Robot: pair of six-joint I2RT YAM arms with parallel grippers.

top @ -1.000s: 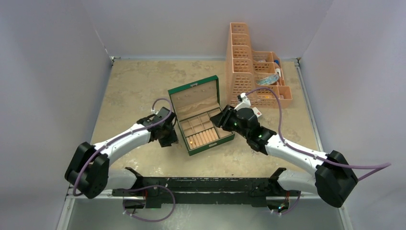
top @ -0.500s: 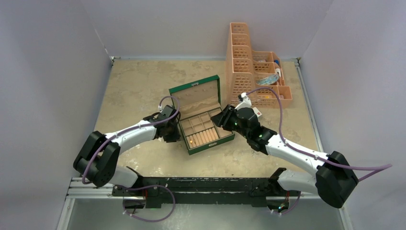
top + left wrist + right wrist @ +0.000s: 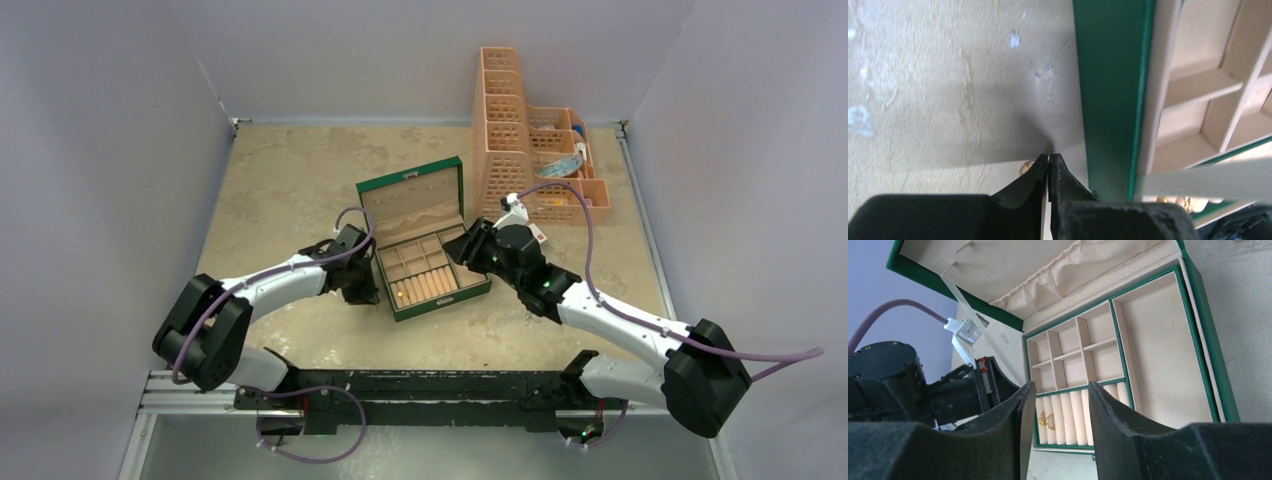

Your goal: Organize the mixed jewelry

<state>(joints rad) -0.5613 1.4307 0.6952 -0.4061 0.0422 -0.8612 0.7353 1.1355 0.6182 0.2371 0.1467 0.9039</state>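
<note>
Since a second ago the left gripper (image 3: 357,282) has swung in against the left wall of the open green box (image 3: 441,299), mid-frame in the top view, and has pinched its fingers together. In its wrist view the tips meet near the bottom centre with nothing seen between them, and a gold ring (image 3: 1025,168) peeks out on the table (image 3: 923,100) just left of them, close to the box wall. Over the box the right gripper (image 3: 1062,390) hangs with fingers apart and empty, and more gold rings (image 3: 1046,420) sit in the padded rolls at the lower centre of its wrist view.
</note>
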